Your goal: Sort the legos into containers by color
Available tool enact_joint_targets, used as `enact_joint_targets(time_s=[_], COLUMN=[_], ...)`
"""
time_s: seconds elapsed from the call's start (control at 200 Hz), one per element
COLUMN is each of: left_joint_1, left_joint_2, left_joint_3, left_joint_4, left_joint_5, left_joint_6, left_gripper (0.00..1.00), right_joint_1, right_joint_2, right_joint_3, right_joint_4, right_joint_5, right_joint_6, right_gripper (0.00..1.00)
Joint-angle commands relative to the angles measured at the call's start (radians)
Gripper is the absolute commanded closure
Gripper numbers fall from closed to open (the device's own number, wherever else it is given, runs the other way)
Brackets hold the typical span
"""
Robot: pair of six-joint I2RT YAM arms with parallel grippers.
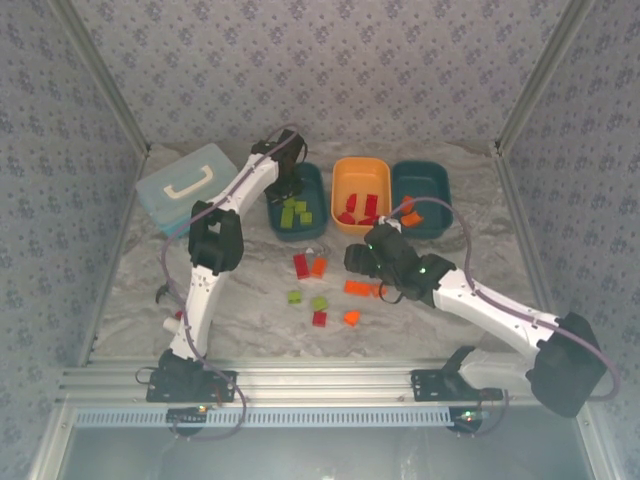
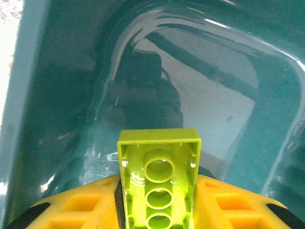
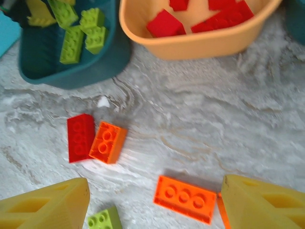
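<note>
1. Left pincer [image 2: 159, 202], inside the left teal tub [image 2: 228, 109]. I am pinching a lime green brick [image 2: 159, 157] by its long sides, hollow underside toward the lens, above the tub floor.
Risk: released from here, the brick may cling to a pad or bounce off the wall.
Pose: my left arm is stretched far forward, wrist tipped down over the tub.

2. Orange tub [image 1: 360, 172], just beside the first: red bricks [image 1: 352, 213] lie in it.

3. Loose legos on the marble table [image 1: 250, 300]: a red brick [image 3: 80, 137] touching an orange brick [image 3: 108, 142], and a small green one [image 3: 105, 220].

4. Right pincer [image 3: 155, 193], spread wide and empty, high over a long orange brick [image 3: 186, 199].
Risk: the brick lies toward my right finger, so closing may push it askew instead of catching it.
Pose: my right arm reaches in from the right, elbow low, wrist angled down.

5. Right teal tub [image 1: 425, 185]: an orange piece [image 1: 411, 216] rests there.
</note>
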Motion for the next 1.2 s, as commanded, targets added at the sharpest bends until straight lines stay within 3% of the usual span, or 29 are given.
enact_joint_targets(time_s=[0.0, 0.195, 0.35, 0.48, 0.545, 0.625, 0.685, 0.769, 0.934, 1.069, 1.194], left_joint_1=[0.0, -0.007, -0.014, -0.035, -0.055, -0.091, -0.12, -0.156, -0.246, -0.281, -0.285], left_joint_2=[0.005, -0.058, -0.148, -0.316, -0.444, -0.649, -0.813, -1.014, -1.298, -1.466, -1.543], left_joint_3=[0.031, 0.031, 0.033, -0.054, -0.185, -0.442, -0.667, -0.931, -1.273, -1.452, -1.518], left_joint_4=[0.013, 0.025, 0.006, 0.021, 0.078, 0.232, 0.362, 0.505, 0.578, 0.585, 0.573], left_joint_5=[0.031, 0.04, 0.027, 0.013, 0.033, 0.071, 0.093, 0.096, 0.074, 0.065, 0.067], left_joint_6=[0.03, 0.031, 0.025, 0.037, 0.066, 0.104, 0.114, 0.107, 0.071, 0.006, -0.015], left_gripper=[0.58, 0.42, 0.39, 0.34, 0.27, 0.17, 0.01, 0.01, 0.01, 0.01, 0.01], right_joint_1=[0.012, 0.02, 0.026, -0.009, -0.041, -0.086, -0.098, -0.11, -0.11, -0.102, -0.089], right_joint_2=[-0.064, -0.126, -0.155, -0.132, -0.094, -0.052, -0.006, 0.074, 0.197, 0.259, 0.309], right_joint_3=[-0.03, -0.05, -0.054, -0.067, -0.06, -0.07, -0.058, -0.017, 0.018, 0.012, 0.017], right_joint_4=[-0.057, -0.114, -0.16, -0.268, -0.356, -0.322, -0.297, -0.29, -0.238, -0.203, -0.173], right_joint_5=[0.036, 0.057, 0.077, 0.098, 0.104, 0.046, 0.026, 0.02, -0.018, -0.028, -0.048], right_joint_6=[0.051, 0.059, 0.057, 0.126, 0.195, 0.203, 0.215, 0.272, 0.47, 0.609, 0.682], right_gripper=[0.25, 0.25, 0.25, 0.27, 0.27, 0.28, 0.28, 0.29, 0.32, 0.34, 0.35])
